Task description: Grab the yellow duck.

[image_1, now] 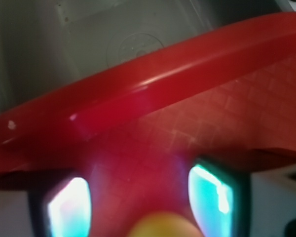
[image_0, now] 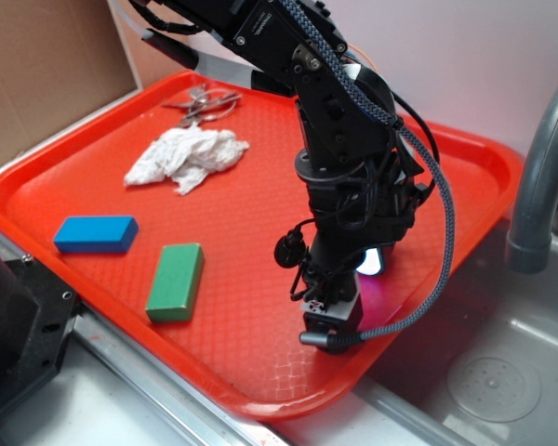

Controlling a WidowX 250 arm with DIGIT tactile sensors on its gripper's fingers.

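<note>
Where the wrist view's bottom edge cuts it off: the yellow duck [image_1: 160, 226] shows only as a blurred yellow-orange rounded top, sitting between the two fingers and close under the camera.
Duck in the exterior view: hidden behind the arm and wrist, so its place on the tray cannot be read there.
Claw: the gripper [image_1: 148, 217] stands low over the tray floor with its jaws apart, one on each side of the duck; whether the pads touch it cannot be told.
Fingers [image_1: 214, 195]: both glow cyan-white in the wrist view, with a pink cast on the tray between them.
Claw in the exterior view: the gripper [image_0: 332, 321] points down at the tray near its front right edge, a bright cyan-pink glow beside it.
Tray: the red tray [image_0: 418, 153] has a diamond-textured floor; its raised rim runs just beyond the claw in the wrist view.
Sink: the grey sink [image_0: 502, 372] lies beyond the rim, past the claw.
Green block [image_0: 176, 282]: lies flat on the tray, well apart from the claw.
Blue block [image_0: 96, 234]: further out, beside the green one.
White crumpled cloth [image_0: 186, 158]: further still, behind the blocks.
Metal tool [image_0: 205, 102]: near the tray's far rim.
Grey faucet [image_0: 544, 167]: rises at the sink side.
</note>
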